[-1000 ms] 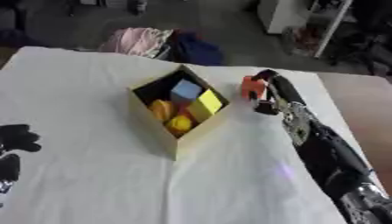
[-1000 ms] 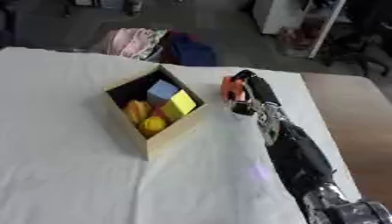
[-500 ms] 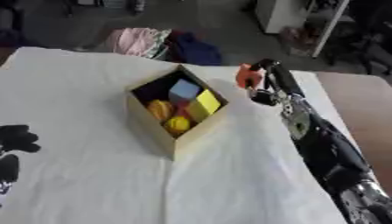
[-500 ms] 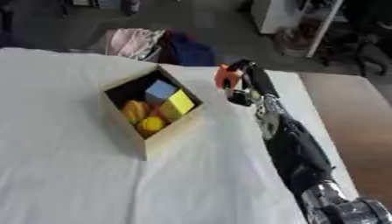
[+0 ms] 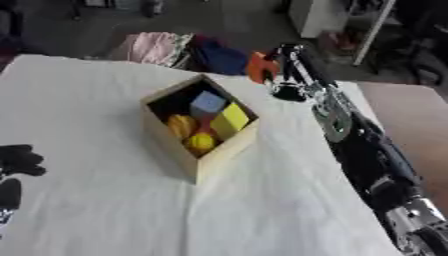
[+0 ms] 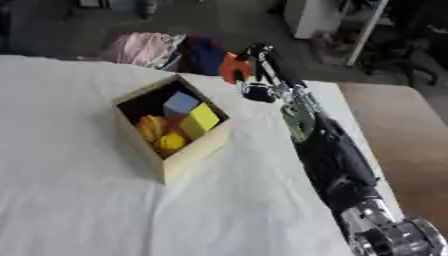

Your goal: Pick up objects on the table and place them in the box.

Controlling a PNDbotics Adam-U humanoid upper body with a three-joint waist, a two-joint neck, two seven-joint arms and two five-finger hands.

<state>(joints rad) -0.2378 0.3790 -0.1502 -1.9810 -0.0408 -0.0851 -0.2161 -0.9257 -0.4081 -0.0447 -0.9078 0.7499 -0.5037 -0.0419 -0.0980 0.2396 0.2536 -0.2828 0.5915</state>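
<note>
Your right hand (image 5: pixel 287 67) is raised just right of the box (image 5: pixel 199 131), fingers curled around an orange object (image 5: pixel 257 67) (shape unclear). Only the left eye view shows your left hand (image 5: pixel 16 160), fingers unreadable.

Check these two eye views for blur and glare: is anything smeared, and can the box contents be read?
Left eye view: soft throughout; the right hand and its orange object are smeared, while the wooden box still shows blue, yellow and orange shapes. Right eye view: same softness, even light, no glare on the white tablecloth; background floor dim.
</note>
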